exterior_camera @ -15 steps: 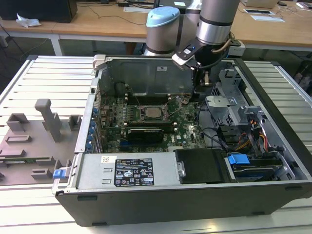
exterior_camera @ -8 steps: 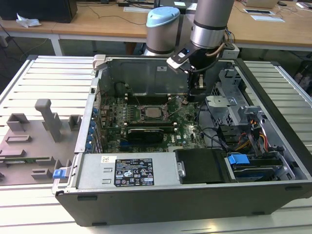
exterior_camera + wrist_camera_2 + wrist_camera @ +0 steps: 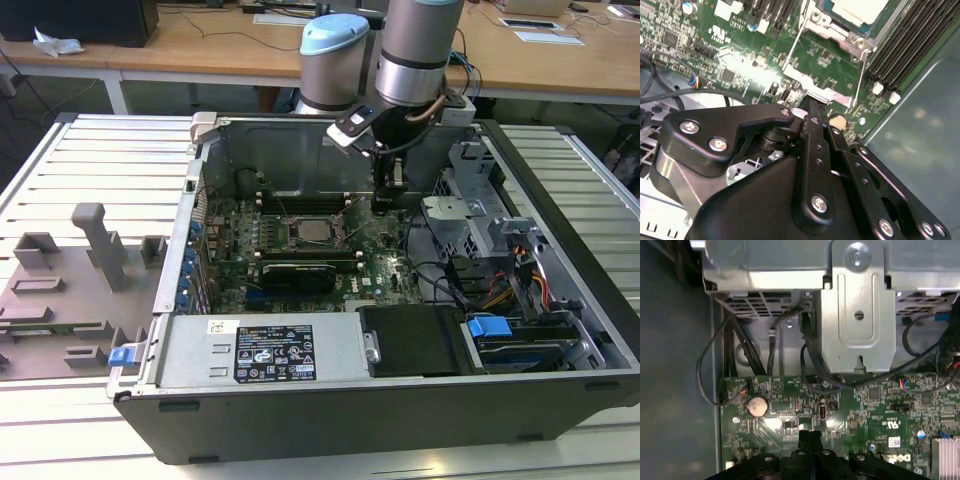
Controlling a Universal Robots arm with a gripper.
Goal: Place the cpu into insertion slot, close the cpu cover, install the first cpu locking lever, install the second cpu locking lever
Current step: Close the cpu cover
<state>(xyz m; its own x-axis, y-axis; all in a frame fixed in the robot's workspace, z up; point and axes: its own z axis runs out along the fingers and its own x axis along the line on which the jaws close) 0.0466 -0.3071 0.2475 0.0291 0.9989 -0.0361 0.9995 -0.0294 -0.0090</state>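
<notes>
An open computer case (image 3: 400, 420) lies on a slatted metal bench (image 3: 100, 160). Wooden desks (image 3: 200, 45) stand far behind it, and a grey holder tray (image 3: 50, 310) sits at the exterior view's left. The end effector (image 3: 386, 200) reaches into the case, fingers (image 3: 805, 437) pressed together with nothing seen between them. It is low over the green board, at the exterior view's right of the insertion slot (image 3: 316, 232). The cpu (image 3: 860, 9) sits in the slot, with the cpu cover (image 3: 835, 32) open.

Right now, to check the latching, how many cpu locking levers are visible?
2, in the second wrist view: one lever over the green board, the other lever beside the memory slots.
</notes>
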